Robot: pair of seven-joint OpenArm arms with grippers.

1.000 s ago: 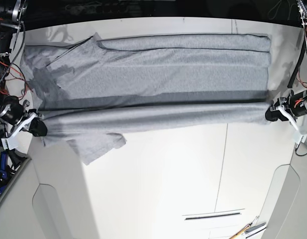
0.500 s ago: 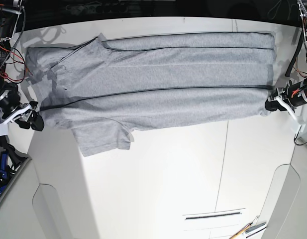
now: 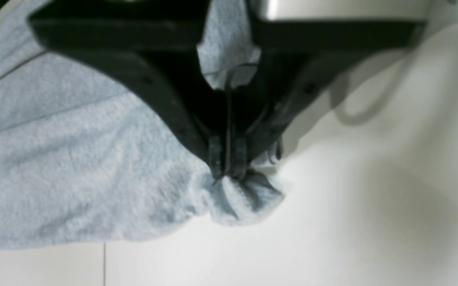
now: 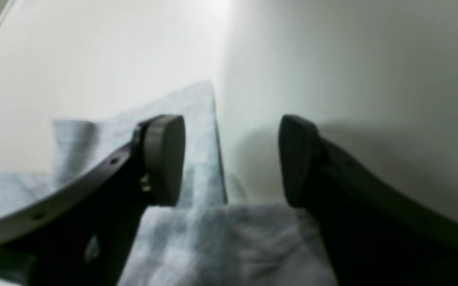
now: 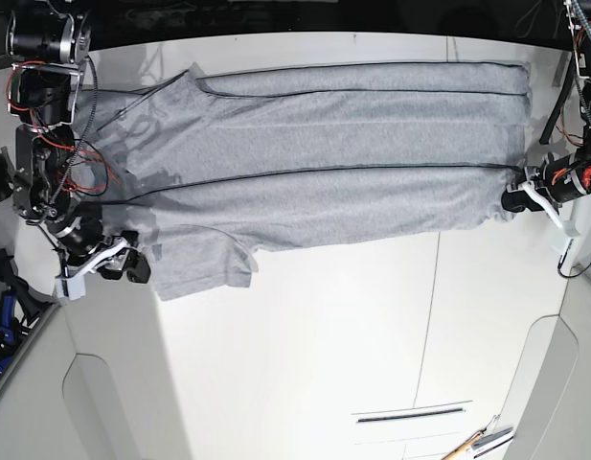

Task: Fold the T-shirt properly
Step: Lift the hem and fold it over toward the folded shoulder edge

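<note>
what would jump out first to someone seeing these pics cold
The large heather-grey cotton T-shirt, spread flat in long lengthwise folds across the far half of the white table. Next, the black left gripper at the base view's right edge, clamped shut on a bunched corner of the shirt. The right gripper hangs open above the cloth near the sleeve.

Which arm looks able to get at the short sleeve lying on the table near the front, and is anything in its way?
Probably the right arm: its open gripper hovers beside the sleeve of the T-shirt, with nothing between. The left gripper is shut on the hem corner.
</note>
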